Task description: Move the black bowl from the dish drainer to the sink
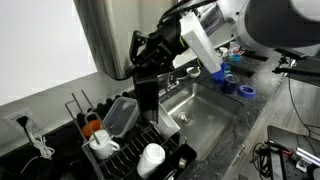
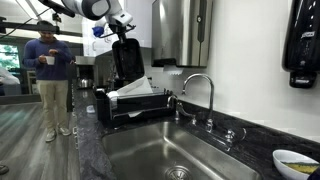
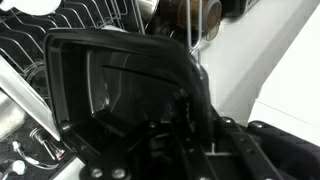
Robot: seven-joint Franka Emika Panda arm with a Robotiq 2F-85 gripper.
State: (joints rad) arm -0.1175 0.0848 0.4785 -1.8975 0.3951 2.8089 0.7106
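My gripper (image 1: pixel 148 66) is shut on the rim of the black bowl (image 1: pixel 146 92), which hangs on edge in the air above the dish drainer (image 1: pixel 125 145). In an exterior view the black bowl (image 2: pixel 131 62) hangs from the gripper (image 2: pixel 127 38) over the drainer (image 2: pixel 120 108), to one side of the sink (image 2: pixel 150 150). The steel sink (image 1: pixel 205 115) lies beside the rack. In the wrist view the bowl's hollow (image 3: pixel 105 90) fills the picture, with the gripper (image 3: pixel 190 118) clamped on its edge and the rack's tines (image 3: pixel 55 35) behind it.
A white mug (image 1: pixel 151 158) and a translucent grey tub (image 1: pixel 121 113) stand in the drainer. A chrome faucet (image 2: pixel 200 90) arches over the sink's back edge. Blue items (image 1: pixel 236 86) lie beyond the sink. A person (image 2: pixel 48 75) stands far off.
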